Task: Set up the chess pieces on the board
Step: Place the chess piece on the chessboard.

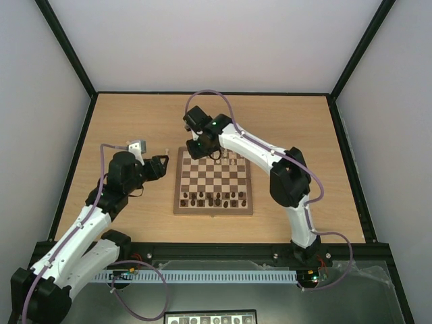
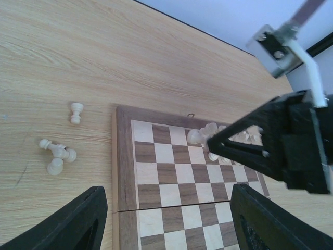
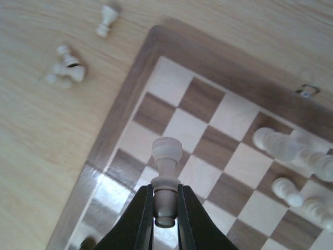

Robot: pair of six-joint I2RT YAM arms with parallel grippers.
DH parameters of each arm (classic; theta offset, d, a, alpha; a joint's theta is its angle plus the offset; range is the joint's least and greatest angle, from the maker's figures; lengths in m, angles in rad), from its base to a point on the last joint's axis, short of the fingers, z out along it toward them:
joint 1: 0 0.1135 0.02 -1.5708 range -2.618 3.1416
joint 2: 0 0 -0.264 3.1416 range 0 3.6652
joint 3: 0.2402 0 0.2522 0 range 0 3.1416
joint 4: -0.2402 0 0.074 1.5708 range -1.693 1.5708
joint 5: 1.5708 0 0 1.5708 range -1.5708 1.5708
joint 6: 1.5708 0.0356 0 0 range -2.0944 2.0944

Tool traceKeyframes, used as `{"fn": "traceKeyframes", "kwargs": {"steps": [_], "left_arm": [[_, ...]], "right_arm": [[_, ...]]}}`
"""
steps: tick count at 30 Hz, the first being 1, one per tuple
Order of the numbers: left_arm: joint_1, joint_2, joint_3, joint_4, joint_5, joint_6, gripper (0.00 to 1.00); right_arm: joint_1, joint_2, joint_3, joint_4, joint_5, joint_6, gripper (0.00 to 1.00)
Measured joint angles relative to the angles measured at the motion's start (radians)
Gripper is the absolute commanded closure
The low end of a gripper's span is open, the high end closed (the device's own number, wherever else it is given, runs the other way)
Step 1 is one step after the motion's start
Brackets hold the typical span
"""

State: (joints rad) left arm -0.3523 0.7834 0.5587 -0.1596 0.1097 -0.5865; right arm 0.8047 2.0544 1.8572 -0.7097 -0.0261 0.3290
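We see one pale piece (image 3: pixel 166 172) held by its upper part between the two fingers of the right claw (image 3: pixel 166 211), which is closed on it. The piece is upright, over the far left part of the board (image 3: pixel 122 112), near the corner. Its base does not touch the square.

More pale pieces (image 3: pixel 291 151) stand crowded on the far rows, to the right of the held one, and some of them touch. The dark pieces (image 1: pixel 212 199) stand along the near rows of the board.

On the table (image 2: pixel 104 52), left of the board's far left corner, there are a few loose pieces (image 2: pixel 57 156). One is alone and the others lie in a small heap, touching each other.

The left claw (image 1: pixel 160 167) hangs just beside the left edge of the board. Its fingers (image 2: pixel 78 224) are wide apart and we see nothing between them. The two claws are near each other but do not touch.
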Motion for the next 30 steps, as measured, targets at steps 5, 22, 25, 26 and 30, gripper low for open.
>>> {"fn": "traceKeyframes", "kwargs": {"steps": [5, 22, 25, 26, 30], "left_arm": [[0.014, 0.002, 0.0, -0.001, 0.022, 0.004, 0.32], [0.074, 0.014, -0.015, 0.011, 0.087, 0.023, 0.33], [0.076, 0.019, -0.016, 0.013, 0.095, 0.023, 0.33], [0.077, 0.02, -0.016, 0.014, 0.096, 0.023, 0.33], [0.078, 0.024, -0.018, 0.021, 0.1, 0.026, 0.33]], "right_arm": [[-0.005, 0.103, 0.111, -0.072, 0.083, 0.0, 0.97], [-0.006, 0.265, 0.311, -0.217, 0.209, -0.008, 0.96], [-0.006, 0.267, 0.312, -0.231, 0.22, -0.008, 0.96], [-0.006, 0.269, 0.312, -0.234, 0.222, -0.008, 0.96], [-0.006, 0.276, 0.312, -0.24, 0.226, -0.008, 0.96]]}}
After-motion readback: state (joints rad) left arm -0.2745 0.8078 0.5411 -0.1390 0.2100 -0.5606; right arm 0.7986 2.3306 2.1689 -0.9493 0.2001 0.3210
